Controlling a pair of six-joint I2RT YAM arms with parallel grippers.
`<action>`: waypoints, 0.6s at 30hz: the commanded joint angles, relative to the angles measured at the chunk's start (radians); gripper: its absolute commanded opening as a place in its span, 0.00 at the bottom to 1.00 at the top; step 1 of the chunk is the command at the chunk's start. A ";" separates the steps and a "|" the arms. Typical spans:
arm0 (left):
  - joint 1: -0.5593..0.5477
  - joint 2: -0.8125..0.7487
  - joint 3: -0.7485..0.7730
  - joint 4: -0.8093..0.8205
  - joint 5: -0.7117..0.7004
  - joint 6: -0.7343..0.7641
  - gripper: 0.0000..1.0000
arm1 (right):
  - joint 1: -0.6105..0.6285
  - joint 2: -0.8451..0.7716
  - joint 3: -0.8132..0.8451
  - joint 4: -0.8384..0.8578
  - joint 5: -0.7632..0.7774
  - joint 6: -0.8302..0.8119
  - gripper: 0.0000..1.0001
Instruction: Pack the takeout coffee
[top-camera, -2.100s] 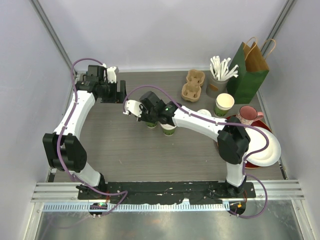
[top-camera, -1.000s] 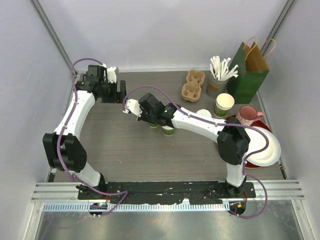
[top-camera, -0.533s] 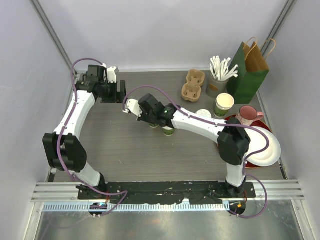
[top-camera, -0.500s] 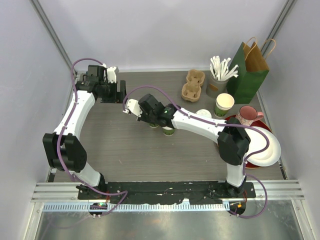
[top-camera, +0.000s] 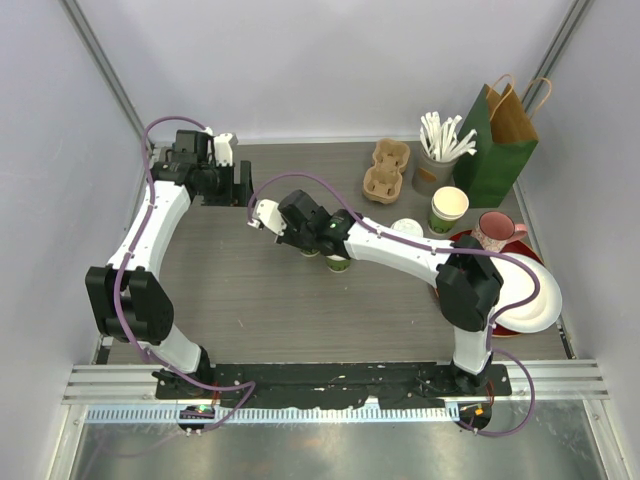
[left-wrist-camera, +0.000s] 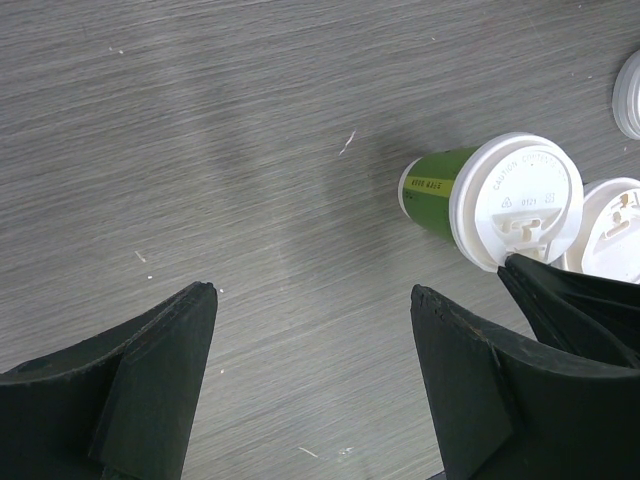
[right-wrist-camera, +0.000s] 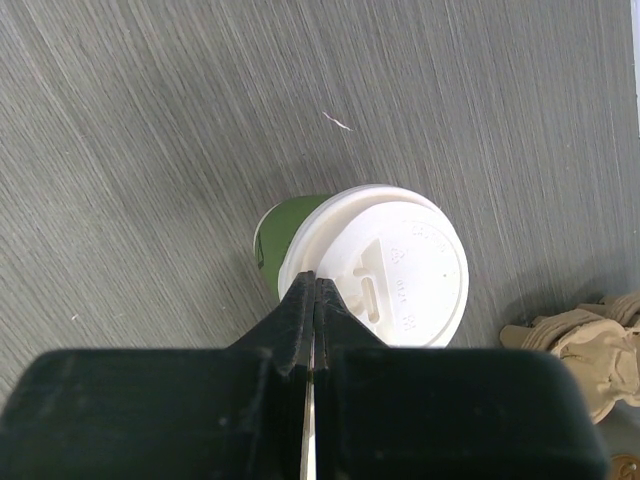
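Takeout coffee (top-camera: 337, 262), two small green cups under white lids (left-wrist-camera: 515, 195), upright and side by side on the desk (top-camera: 230, 290), left of the cardboard carrier (top-camera: 385, 168) and nearer the arm bases than it, apart from it and in none of its wells. Right fingers (right-wrist-camera: 285, 335) pressed flat together with nothing between them, tips down at the lid edge of the cup (right-wrist-camera: 280, 240) farther from the carrier; touching or just above, cannot tell. Left fingers (left-wrist-camera: 150, 370) spread wide and empty, well off to the carrier's left, merely facing both lids. Judged from this: capping done or at its last press, carrying into the carrier not yet begun. Calls next for rising off the lid, parting the right fingers wider than the cup, coming down to either side of the green wall below the lid rim, then closing softly, for fear of buckling the thin paper or popping the lid. After that, a level lift, a short swing toward the carrier and a straight drop into an open well. Same again for the second cup (left-wrist-camera: 615, 230), and probably then on to the green paper bag (top-camera: 497, 135) on the carrier's right.
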 joint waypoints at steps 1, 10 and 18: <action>0.005 -0.030 0.020 0.005 0.024 0.011 0.82 | 0.008 -0.045 -0.002 0.021 -0.002 0.028 0.01; 0.005 -0.030 0.020 0.003 0.027 0.011 0.82 | 0.008 -0.063 0.009 0.019 -0.022 0.037 0.29; 0.005 -0.030 0.020 0.003 0.028 0.013 0.82 | 0.008 -0.070 0.029 0.009 -0.022 0.041 0.36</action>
